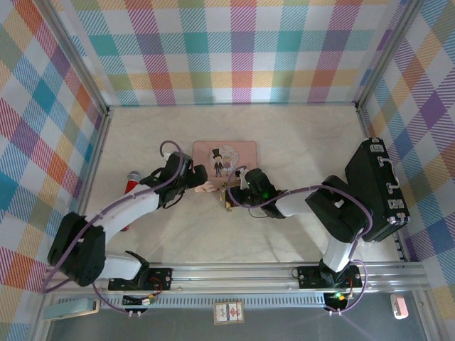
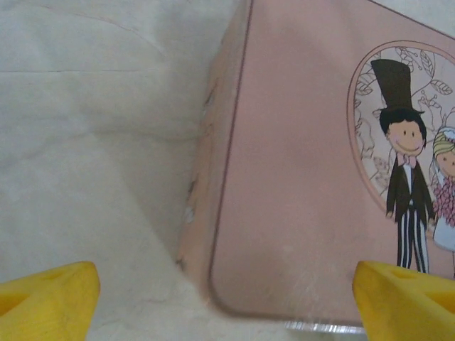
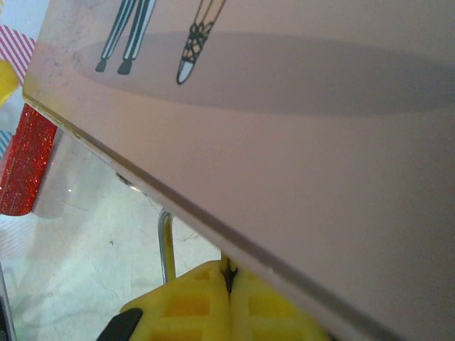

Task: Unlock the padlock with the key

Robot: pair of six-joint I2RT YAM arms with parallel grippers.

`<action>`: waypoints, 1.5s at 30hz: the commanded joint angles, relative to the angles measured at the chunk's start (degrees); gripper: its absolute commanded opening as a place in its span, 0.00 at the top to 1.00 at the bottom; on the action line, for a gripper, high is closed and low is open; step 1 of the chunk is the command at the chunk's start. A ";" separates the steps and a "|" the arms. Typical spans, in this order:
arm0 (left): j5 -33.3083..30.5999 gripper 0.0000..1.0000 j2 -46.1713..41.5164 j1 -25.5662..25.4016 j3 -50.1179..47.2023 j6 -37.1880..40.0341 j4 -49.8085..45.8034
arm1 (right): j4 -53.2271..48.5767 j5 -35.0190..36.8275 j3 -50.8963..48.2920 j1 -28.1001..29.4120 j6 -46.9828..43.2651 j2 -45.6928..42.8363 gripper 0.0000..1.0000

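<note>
The pale marbled tabletop (image 1: 306, 142) is walled by plaid panels, and a black case (image 1: 377, 188) lies at its right edge beside the right arm. Near the middle lies the pink tin (image 1: 245, 150) with its cartoon couple facing up, and both arms reach in to its near edge. The left hand (image 1: 206, 187) sits at the tin's near-left corner. In the left wrist view it (image 2: 227, 302) is released, its yellow fingertips (image 2: 46, 298) spread wide to either side of that corner of the tin (image 2: 298, 177), with nothing between them. The right hand (image 1: 232, 193) is just in front of the middle of the tin's near edge. In the right wrist view it (image 3: 229, 284) is clenched, its yellow pads (image 3: 192, 305) pressed flat together right under the rim of the tin (image 3: 284, 142). Something thin seems to be pinched in the seam. A red glittery toy microphone (image 1: 131, 186) lies to the left, beside the left arm, and shows at the left in the right wrist view (image 3: 27, 160). The padlock (image 1: 229, 202) is a small brass-coloured speck on the tabletop at the right hand's tip. Its thin silvery shackle (image 3: 165, 249) rises just beside the closed pads.
</note>
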 commanded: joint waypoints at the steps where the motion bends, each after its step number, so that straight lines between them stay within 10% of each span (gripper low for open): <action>1: 5.80 0.08 2.91 1.02 3.28 2.10 3.49 | -0.27 3.41 -1.79 -0.14 5.08 -0.79 0.97; 22: 12.37 0.18 10.62 1.06 2.47 1.69 5.99 | 3.29 6.93 -4.27 -0.04 10.85 0.00 1.00; 45: 1.51 0.21 7.74 -8.97 -2.61 -13.27 6.49 | 2.22 14.79 -9.71 1.19 21.22 -4.64 1.00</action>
